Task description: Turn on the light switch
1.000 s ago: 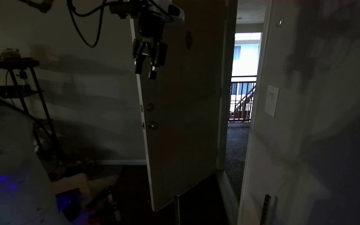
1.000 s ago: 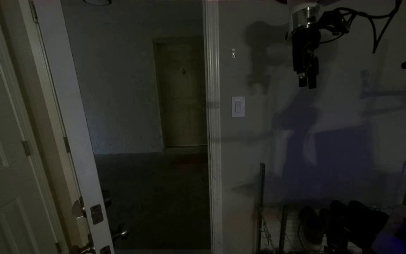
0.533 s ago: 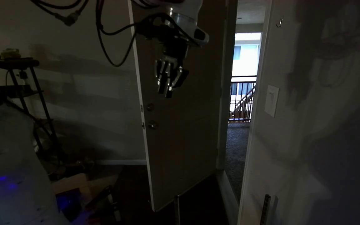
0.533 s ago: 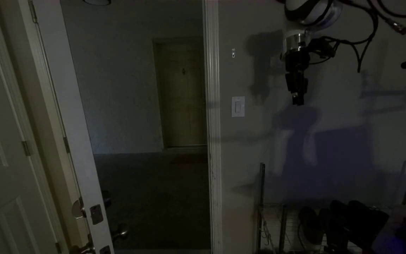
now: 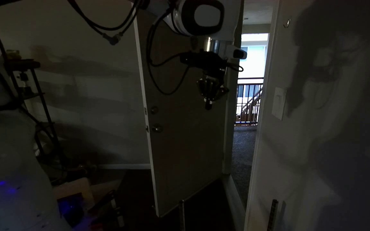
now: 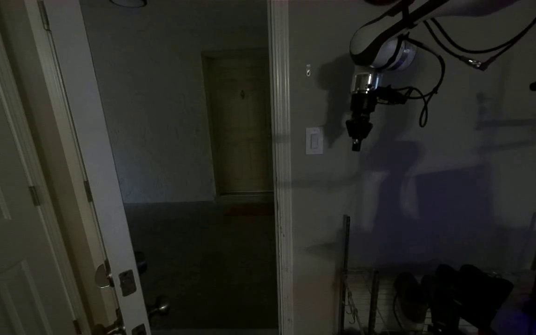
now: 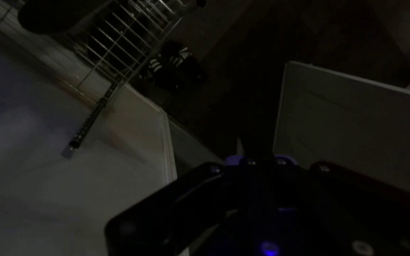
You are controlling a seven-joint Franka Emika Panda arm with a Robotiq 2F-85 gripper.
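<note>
In both exterior views the gripper (image 5: pixel 208 105) is pointing downward, lower than the wall hook (image 6: pixel 308 70) and well apart from it, jaws resting drawn together, while the light switch (image 6: pixel 314 141) is sitting below that hook.

Dark floor (image 7: pixel 210 30), white-striped footwear (image 7: pixel 188 64) on it

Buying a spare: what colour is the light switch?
The light switch looks white, clearest in an exterior view.

White rectangular light switch (image 6: pixel 314 140): plain to my eye.
My black two-fingered gripper (image 5: pixel 208 105): silvery flecks.
Dark pair of footwear (image 7: pixel 188 67): I see white stripes.
</note>
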